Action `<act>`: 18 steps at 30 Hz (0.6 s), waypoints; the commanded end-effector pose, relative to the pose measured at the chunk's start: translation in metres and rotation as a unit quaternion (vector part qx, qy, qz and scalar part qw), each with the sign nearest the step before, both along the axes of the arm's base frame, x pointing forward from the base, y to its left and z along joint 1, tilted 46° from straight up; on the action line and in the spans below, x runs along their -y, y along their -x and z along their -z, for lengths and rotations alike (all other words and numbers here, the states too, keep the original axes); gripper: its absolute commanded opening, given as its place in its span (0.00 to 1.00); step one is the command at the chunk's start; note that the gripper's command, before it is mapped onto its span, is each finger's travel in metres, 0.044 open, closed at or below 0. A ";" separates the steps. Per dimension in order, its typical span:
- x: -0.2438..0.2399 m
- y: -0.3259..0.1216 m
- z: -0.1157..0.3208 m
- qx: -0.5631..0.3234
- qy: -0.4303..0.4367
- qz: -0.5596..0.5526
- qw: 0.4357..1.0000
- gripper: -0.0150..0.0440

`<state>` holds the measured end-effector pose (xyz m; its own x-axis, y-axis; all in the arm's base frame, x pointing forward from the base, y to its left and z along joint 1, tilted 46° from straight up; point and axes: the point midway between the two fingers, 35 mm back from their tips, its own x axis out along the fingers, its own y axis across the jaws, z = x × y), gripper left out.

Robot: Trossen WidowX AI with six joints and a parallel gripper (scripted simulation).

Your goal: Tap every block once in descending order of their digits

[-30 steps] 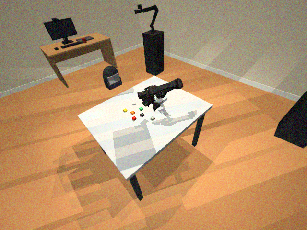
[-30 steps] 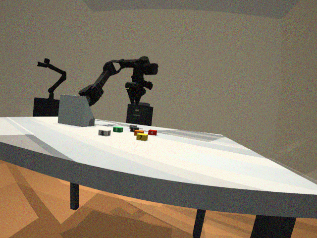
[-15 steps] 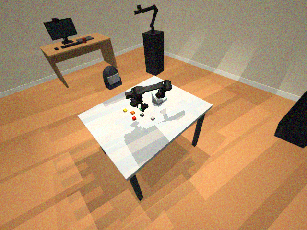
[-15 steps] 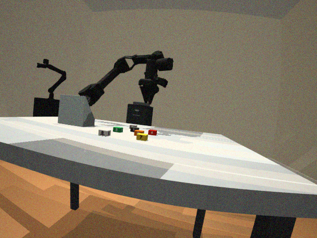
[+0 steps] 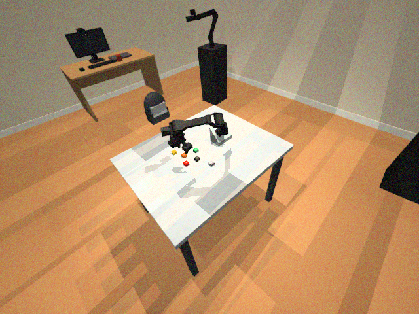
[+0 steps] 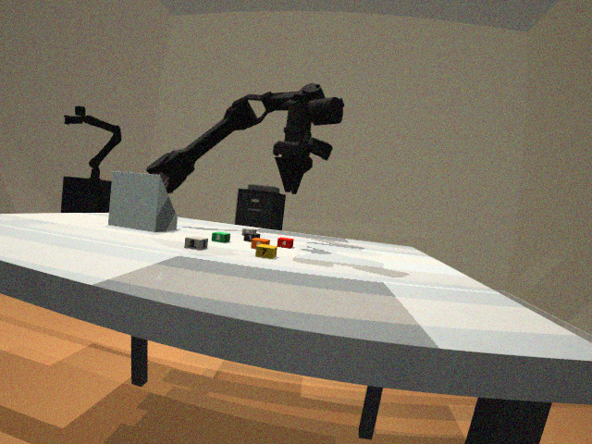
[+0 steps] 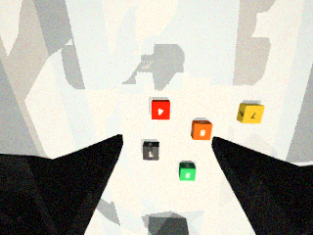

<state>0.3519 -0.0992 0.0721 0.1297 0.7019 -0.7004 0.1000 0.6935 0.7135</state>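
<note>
My gripper [image 5: 182, 149] [image 6: 292, 191] [image 7: 166, 140] is open and empty, high above the table, pointing down. The yellow block [image 5: 173, 152] [image 6: 265, 251] [image 7: 250, 114] shows 7. The red block [image 5: 186, 163] [image 6: 285, 242] [image 7: 160, 110] shows 4. The orange block [image 5: 184, 155] [image 6: 260, 242] [image 7: 201, 130] has an unclear digit. The dark block [image 5: 197, 158] [image 6: 251, 237] [image 7: 151, 150] seems to show 1. The green block [image 5: 195, 150] [image 6: 220, 237] [image 7: 187, 171] seems to show 3. One pale block [image 5: 211, 163] [image 6: 249, 231] and a grey block [image 6: 195, 242], digit unclear, are out of the wrist view.
The white table [image 5: 256, 142] [image 6: 477, 315] carries the arm's grey wedge-shaped base [image 6: 136, 201] [image 5: 218, 139] beyond the green block. The orange block stands close to the yellow, red, dark and green ones. Arm shadows lie across the table top.
</note>
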 end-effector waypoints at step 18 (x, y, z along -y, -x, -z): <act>0.045 0.036 0.050 0.001 0.005 -0.002 1.000 0.93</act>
<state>0.3394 -0.1250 0.0495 0.1414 0.6879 -0.7119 0.0679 0.7107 0.7002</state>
